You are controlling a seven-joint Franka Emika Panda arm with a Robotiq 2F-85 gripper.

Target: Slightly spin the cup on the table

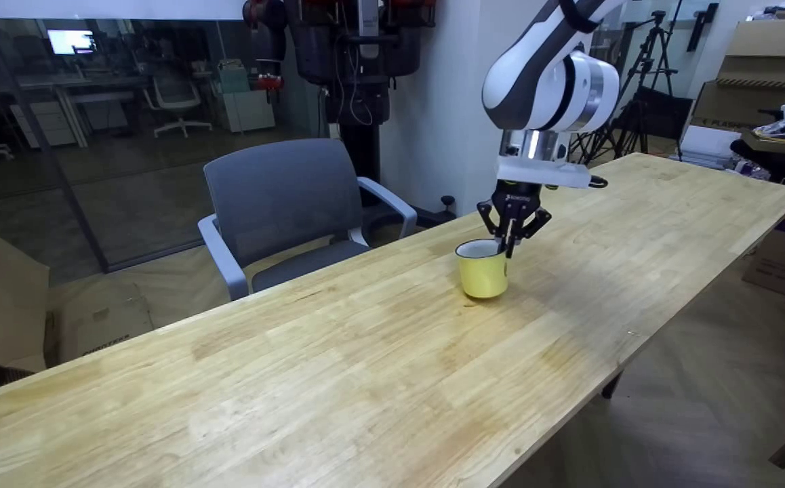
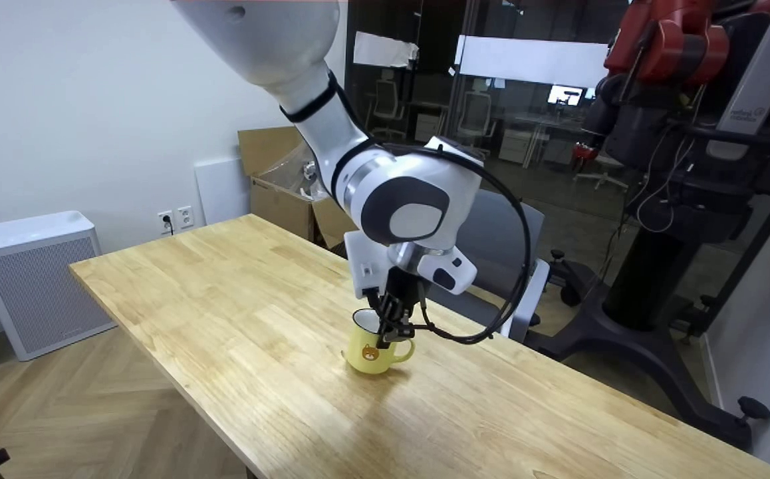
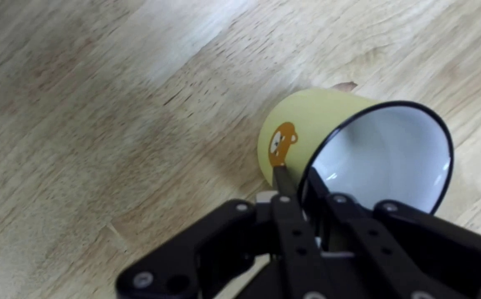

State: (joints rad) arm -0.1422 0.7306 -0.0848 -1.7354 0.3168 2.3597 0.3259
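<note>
Your gripper (image 3: 298, 172) is opening to let go of the yellow cup (image 3: 327, 114), one finger inside its wall, the other outside, just beside the orange animal print (image 3: 281, 143). Cup sits mouth-up on the table (image 1: 297, 379). You can see its handle (image 2: 411, 351) in an exterior view, near the fingers (image 2: 384, 339). Grey chair (image 1: 284, 196) is beside the table in both exterior views.

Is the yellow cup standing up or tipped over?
Upright. In both exterior views, the yellow cup has its dark-rimmed opening on top and its bottom toward the table.
</note>
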